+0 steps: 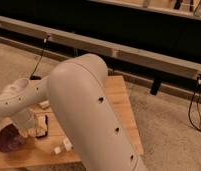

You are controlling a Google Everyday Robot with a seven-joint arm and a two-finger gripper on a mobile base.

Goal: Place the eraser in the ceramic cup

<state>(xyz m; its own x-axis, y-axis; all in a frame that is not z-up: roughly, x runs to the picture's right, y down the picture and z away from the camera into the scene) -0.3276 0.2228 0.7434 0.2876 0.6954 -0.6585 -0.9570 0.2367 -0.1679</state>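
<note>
Wooden table point(121, 107), with the robot's white arm point(89, 115) bent low over it.

Closest to me, the arm's thick link fills the front. The gripper point(36, 128) hangs just right of the dark purple bowl point(8, 139), close to the tabletop; I can't make out whether it is clasping anything. A small dark block, seemingly the eraser point(41, 134), sits right at the gripper, beside the bowl. A small whitish bottle lies farther right of the bowl. Beyond the bowl come speckled floor point(159, 115), black cables point(194, 107) and a long pale rail point(134, 55).
</note>
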